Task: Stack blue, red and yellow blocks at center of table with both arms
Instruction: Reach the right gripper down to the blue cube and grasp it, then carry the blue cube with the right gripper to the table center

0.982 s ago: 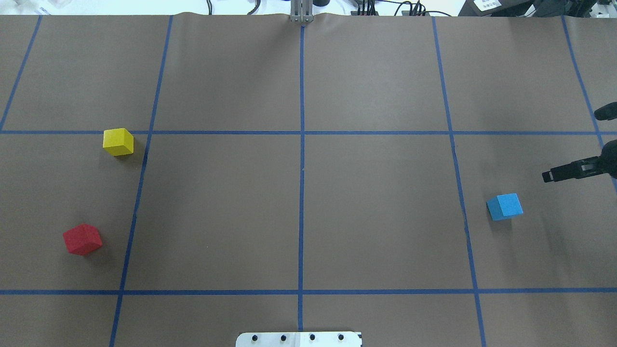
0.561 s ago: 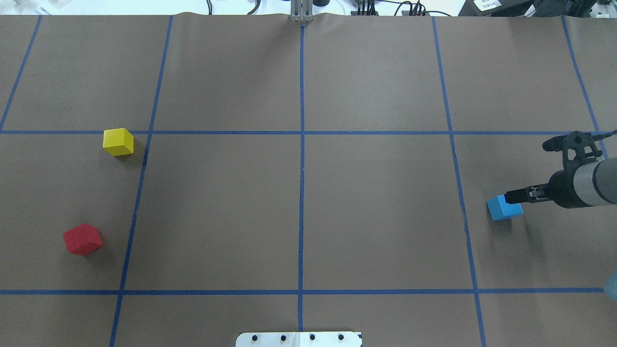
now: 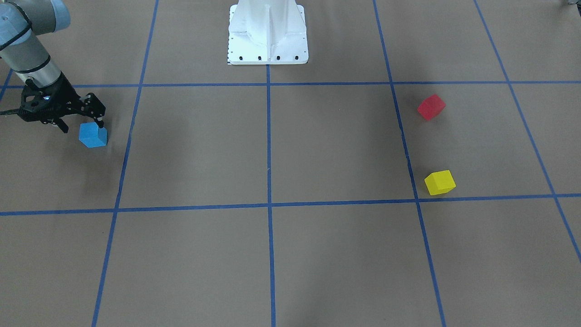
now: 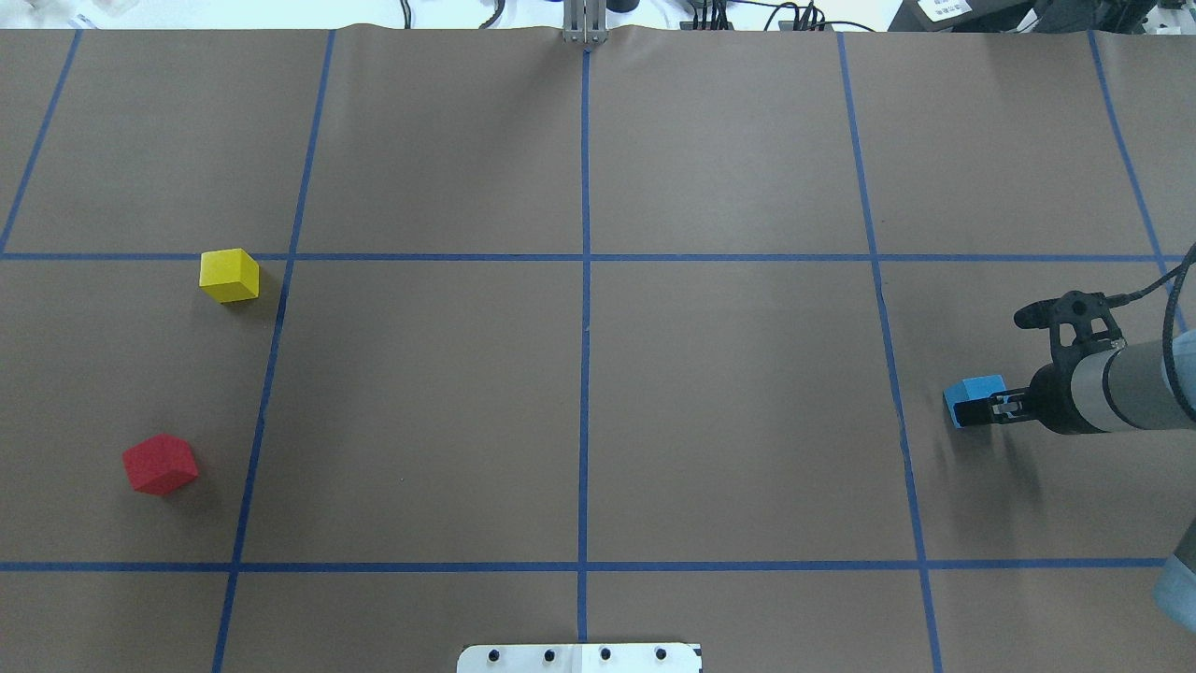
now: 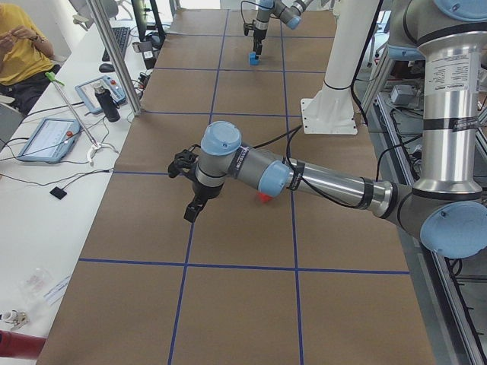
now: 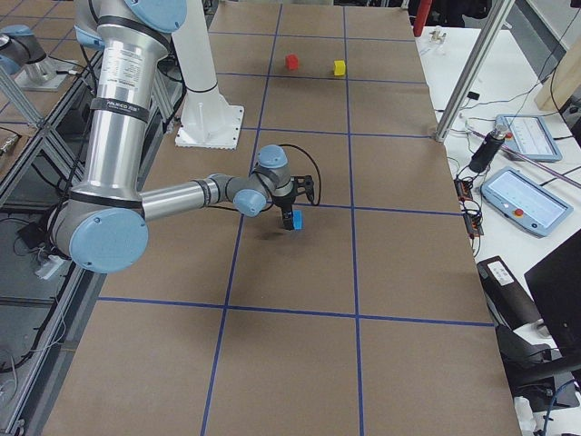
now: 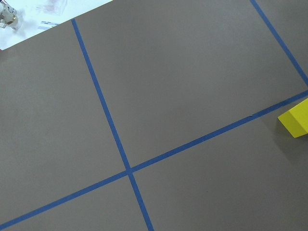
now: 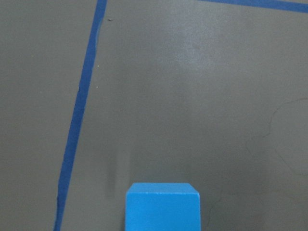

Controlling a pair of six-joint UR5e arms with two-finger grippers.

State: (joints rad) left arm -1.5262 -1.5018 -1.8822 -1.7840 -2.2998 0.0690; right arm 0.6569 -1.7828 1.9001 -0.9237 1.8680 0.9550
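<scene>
The blue block (image 4: pixel 972 394) lies at the table's right side, at the left seen from the front (image 3: pixel 93 135). My right gripper (image 4: pixel 986 411) hangs open right over it (image 3: pixel 81 126). The right wrist view shows the blue block (image 8: pixel 162 206) at bottom centre, with no fingers in sight. The yellow block (image 4: pixel 229 275) and the red block (image 4: pixel 160 464) lie apart on the left side. My left gripper (image 5: pixel 194 194) shows only in the exterior left view, above the table near the red block (image 5: pixel 264 198); I cannot tell whether it is open. The yellow block (image 7: pixel 294 120) sits at the left wrist view's right edge.
Blue tape lines divide the brown table; the centre line (image 4: pixel 585 327) runs through the middle. The white robot base plate (image 3: pixel 268 32) stands at the robot's edge. A side bench with tablets (image 6: pixel 526 195) and a seated person (image 5: pixel 19 38) border the far side.
My right arm has come in from the right edge and down to the blue block; its gripper now hangs over it. The three blocks have not moved.
</scene>
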